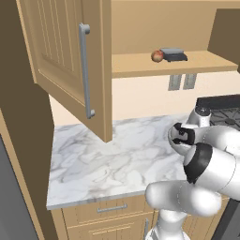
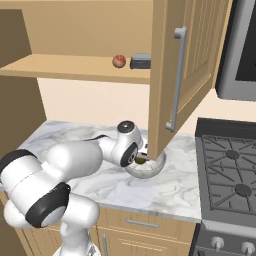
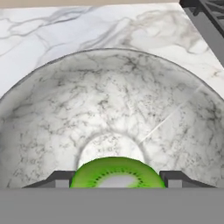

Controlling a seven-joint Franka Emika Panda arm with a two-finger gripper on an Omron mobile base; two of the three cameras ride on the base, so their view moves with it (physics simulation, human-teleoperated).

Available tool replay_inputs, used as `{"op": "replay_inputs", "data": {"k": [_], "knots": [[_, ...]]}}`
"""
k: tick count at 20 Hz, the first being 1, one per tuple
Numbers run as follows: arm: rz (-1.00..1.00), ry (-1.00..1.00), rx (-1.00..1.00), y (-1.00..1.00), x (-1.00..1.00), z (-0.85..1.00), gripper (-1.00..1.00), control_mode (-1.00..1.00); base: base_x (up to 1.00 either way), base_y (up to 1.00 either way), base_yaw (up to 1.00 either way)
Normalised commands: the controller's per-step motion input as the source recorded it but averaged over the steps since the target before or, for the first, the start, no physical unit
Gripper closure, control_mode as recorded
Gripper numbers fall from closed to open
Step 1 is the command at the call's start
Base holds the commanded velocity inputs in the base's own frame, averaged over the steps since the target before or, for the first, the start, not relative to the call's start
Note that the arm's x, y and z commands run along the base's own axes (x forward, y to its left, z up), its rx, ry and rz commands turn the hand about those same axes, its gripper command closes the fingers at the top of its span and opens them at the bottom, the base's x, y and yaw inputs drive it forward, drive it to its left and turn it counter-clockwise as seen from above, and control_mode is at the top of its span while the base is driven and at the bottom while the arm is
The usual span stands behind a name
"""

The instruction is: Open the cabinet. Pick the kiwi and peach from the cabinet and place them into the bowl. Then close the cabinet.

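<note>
Both doors of the cabinet (image 1: 61,61) (image 2: 192,60) stand open. On its shelf the peach (image 1: 157,56) (image 2: 119,61) rests beside a flat dark grey block (image 1: 173,54). My gripper (image 2: 139,160) (image 3: 117,180) hangs low over the bowl (image 2: 151,170) (image 3: 52,109), just under the right door's lower corner. It is shut on the kiwi (image 3: 117,173) (image 2: 142,161), a green cut half sitting between the two fingertips (image 3: 59,178), directly above the bowl's middle.
The stove (image 2: 232,170) lies right of the bowl on the marble counter (image 1: 108,154). The open right door hangs close over the gripper and bowl. Drawers with short handles (image 1: 111,208) sit below the counter. Wall outlets (image 1: 182,81) are under the shelf.
</note>
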Motion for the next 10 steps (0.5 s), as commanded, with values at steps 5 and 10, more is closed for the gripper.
{"op": "replay_inputs", "data": {"k": [5, 10], "knots": [[0.0, 0.0, 0.01, -0.06, 0.1, -0.15, 1.0, -1.0, 0.0, 0.0, 0.0], [0.0, 0.01, 0.01, -0.03, 0.14, -0.11, 1.0, -1.0, 0.0, 0.0, 0.0]]}}
